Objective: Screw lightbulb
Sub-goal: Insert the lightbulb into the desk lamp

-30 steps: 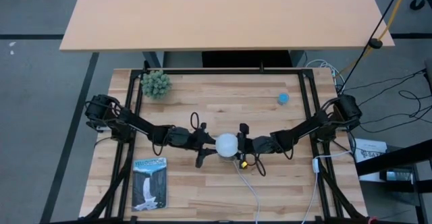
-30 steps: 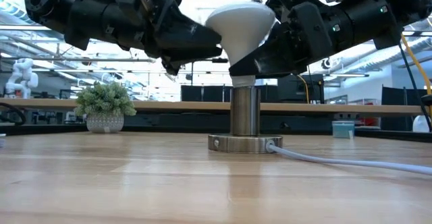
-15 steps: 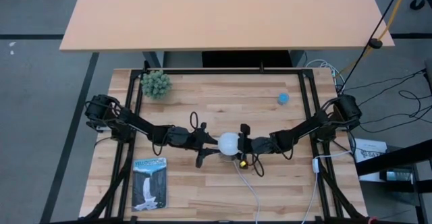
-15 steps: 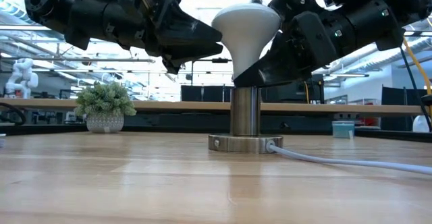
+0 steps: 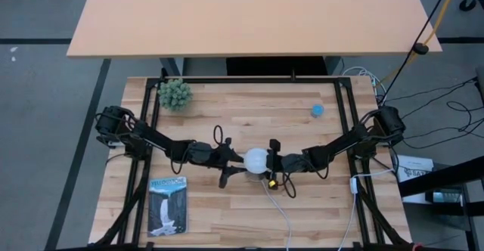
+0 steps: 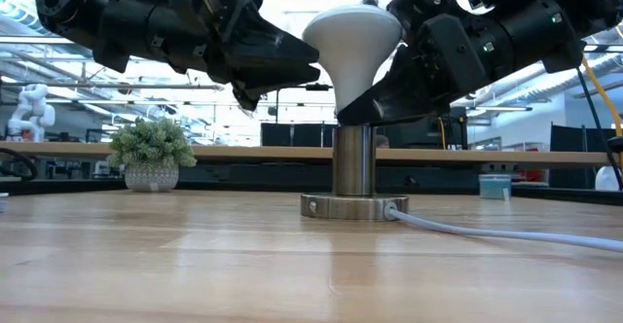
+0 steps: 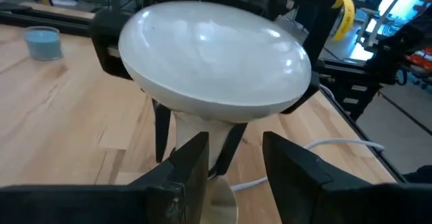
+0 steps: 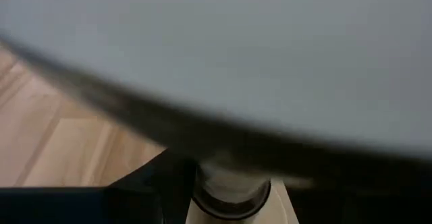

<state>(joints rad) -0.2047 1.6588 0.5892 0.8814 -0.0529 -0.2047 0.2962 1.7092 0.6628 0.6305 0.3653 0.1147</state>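
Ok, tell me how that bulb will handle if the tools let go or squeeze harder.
The bulb stands upright with its neck in the socket, so it would probably stay put if released. Its smooth, rounded dome looks slippery, so the right tool on the tapering neck may slide. It is likely thin-walled and light, so hard squeezing risks cracking it.

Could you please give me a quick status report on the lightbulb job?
Right end effector shut on the lightbulb, seated upright in the socket. Left end effector open, just short of the bulb's neck. Nothing in the way.

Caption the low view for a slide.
Right claw grips the lightbulb above the socket; left claw alongside.
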